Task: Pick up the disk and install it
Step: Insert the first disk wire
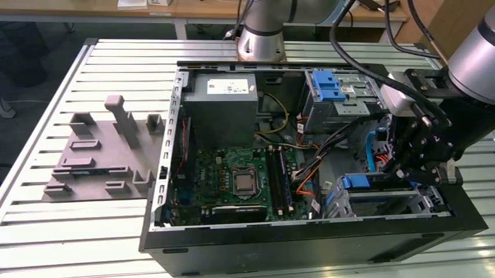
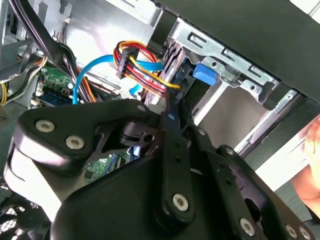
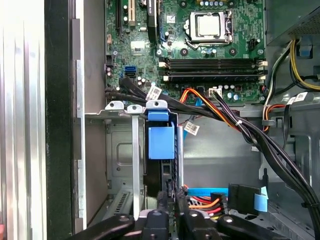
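Where the slatted desk (image 1: 46, 231) lies bare at the exterior view's left, a grey fixture plate (image 1: 93, 156) with upright blocks rests on it. Next comes the open computer case (image 1: 309, 243), with the grey power supply (image 1: 224, 110) above the green motherboard (image 1: 236, 179). Further right sits a metal drive cage (image 1: 340, 101) with a blue latch. At the case's right end the gripper (image 1: 418, 174) reaches down into the lower bay (image 1: 402, 202), where the disk (image 1: 363, 182) stands on edge between the metal rails, its blue tab uppermost. In the first wrist view the disk (image 3: 160, 145) sits in that bay just ahead of the gripper (image 3: 171, 197). The fingers (image 2: 172, 125) are drawn narrowly together, their tips at the disk's near edge; whether they touch it I cannot tell.
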